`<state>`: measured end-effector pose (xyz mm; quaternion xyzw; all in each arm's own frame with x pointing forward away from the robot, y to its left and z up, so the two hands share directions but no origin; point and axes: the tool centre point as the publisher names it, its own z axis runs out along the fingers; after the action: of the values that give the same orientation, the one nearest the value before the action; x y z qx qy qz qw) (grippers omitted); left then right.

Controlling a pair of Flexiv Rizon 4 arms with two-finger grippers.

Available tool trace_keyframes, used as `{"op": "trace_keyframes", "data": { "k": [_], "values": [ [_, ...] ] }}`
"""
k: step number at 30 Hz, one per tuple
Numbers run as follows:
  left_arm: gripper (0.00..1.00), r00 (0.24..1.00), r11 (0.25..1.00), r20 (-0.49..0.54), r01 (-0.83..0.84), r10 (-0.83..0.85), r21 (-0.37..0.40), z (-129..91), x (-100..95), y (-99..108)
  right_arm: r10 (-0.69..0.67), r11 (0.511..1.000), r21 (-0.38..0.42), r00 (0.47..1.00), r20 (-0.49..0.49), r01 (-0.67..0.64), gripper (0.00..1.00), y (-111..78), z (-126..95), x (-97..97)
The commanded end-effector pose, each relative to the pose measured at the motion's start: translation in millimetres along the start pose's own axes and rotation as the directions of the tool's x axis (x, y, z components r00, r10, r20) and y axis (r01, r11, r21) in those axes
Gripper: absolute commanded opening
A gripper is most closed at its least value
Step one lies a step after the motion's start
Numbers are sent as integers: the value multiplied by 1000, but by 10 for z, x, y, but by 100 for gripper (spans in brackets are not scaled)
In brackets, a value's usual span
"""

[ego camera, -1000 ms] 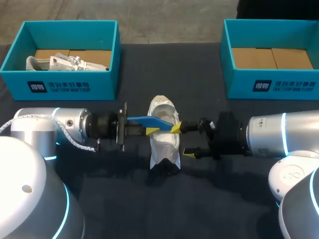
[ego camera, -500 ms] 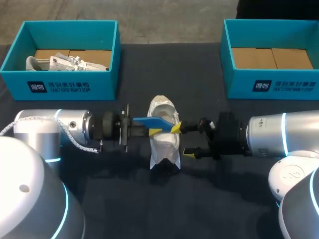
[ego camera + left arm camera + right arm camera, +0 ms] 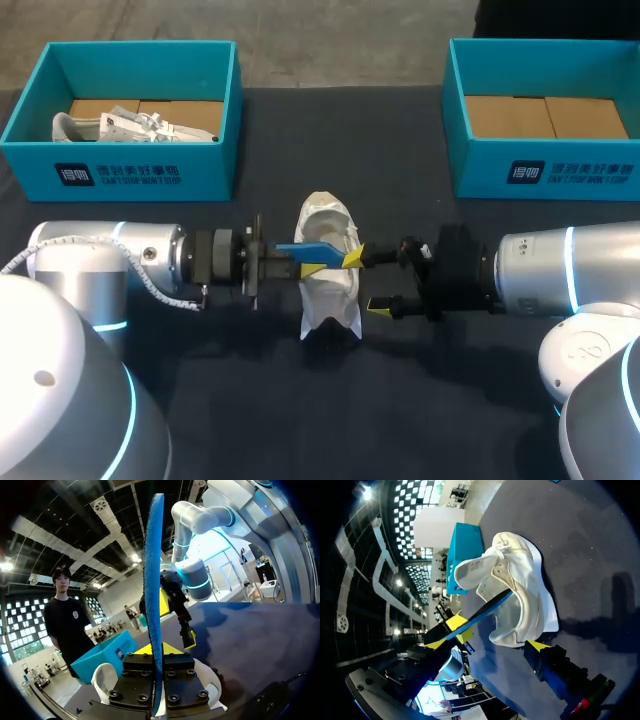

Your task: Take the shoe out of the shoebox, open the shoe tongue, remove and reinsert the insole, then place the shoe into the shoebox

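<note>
Left pincer [image 3: 310, 263]: shut tight on the flat blue foam insole [image 3: 303, 248]; my left wrist view shows it edge-on between the fingers [image 3: 172, 649].
Right pincer [image 3: 365, 282]: spread wide, gripping nothing, one tip at the shoe's collar.
White low-top shoe [image 3: 328, 285]: on the dark surface [image 3: 400, 400] between my pincers; the right wrist view shows the insole reaching over its opening.
Left teal cardboard shoebox [image 3: 120, 175]: far back, holding a second white shoe [image 3: 130, 125].
Right teal cardboard shoebox [image 3: 545, 170]: far back, opposite corner.
</note>
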<state>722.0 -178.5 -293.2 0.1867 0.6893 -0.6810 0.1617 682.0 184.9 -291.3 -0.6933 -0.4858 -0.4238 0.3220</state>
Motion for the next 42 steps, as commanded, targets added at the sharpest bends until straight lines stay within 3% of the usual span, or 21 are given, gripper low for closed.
{"op": "trace_keyframes", "data": {
  "k": [1,25,26,28,42],
  "values": [
    [0,1000,1000,10,0,0,-2,3,8,39,1,1000,-4,1000,9,-1,100,-13,18,24],
    [0,999,999,6,40,-39,-30,103,-90,332,1,1000,-4,1000,9,-1,100,-13,18,24],
    [3,999,999,6,40,-40,-30,100,-83,327,1,1000,-4,1000,9,-1,100,-13,18,24],
    [35,999,999,7,44,-44,-23,87,-72,294,1,1000,-4,1000,9,-1,100,-13,18,24],
    [29,1000,1000,12,11,-11,5,8,4,50,1,1000,-4,1000,9,-1,100,-13,18,24]
  ]
}}
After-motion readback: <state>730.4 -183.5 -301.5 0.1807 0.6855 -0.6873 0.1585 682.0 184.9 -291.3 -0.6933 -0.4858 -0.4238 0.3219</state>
